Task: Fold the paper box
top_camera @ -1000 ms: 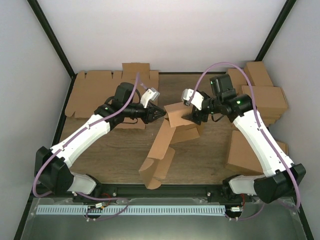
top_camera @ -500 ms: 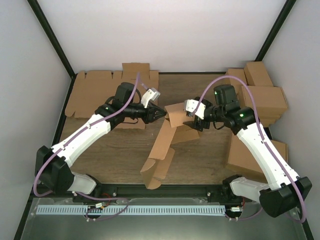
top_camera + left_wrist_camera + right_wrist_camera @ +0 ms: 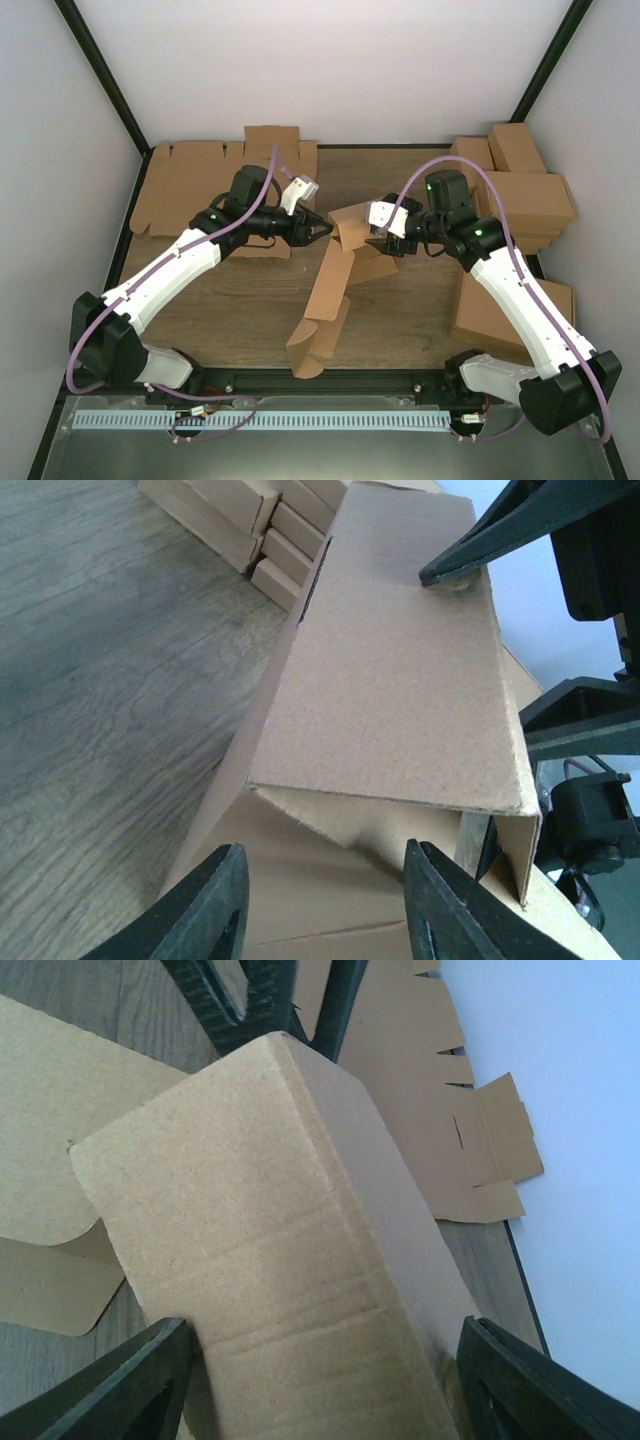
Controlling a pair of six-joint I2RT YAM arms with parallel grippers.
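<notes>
Plain brown corrugated cardboard paper box point(image 3: 333, 285), half-formed: lying mid-table, far end rising between both hands. Left hand point(image 3: 322, 229): fingers standing apart, gripping nothing. Right hand point(image 3: 381, 236): fingers straddling the raised section; clamping cannot be told. Risk: the unheld fold springing flat along stiff creases. Surface: wooden table point(image 3: 230, 300) carrying flat cardboard sheets point(image 3: 190, 190) and brown cartons point(image 3: 525, 195); white walls enclosing.

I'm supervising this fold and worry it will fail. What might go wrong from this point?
The left gripper stands open at the paper box, so the folded-over panel may spring back. The right gripper straddles that panel, but whether it clamps is unclear. The box's unfolded near end is held by neither gripper and might drag or twist.
</notes>
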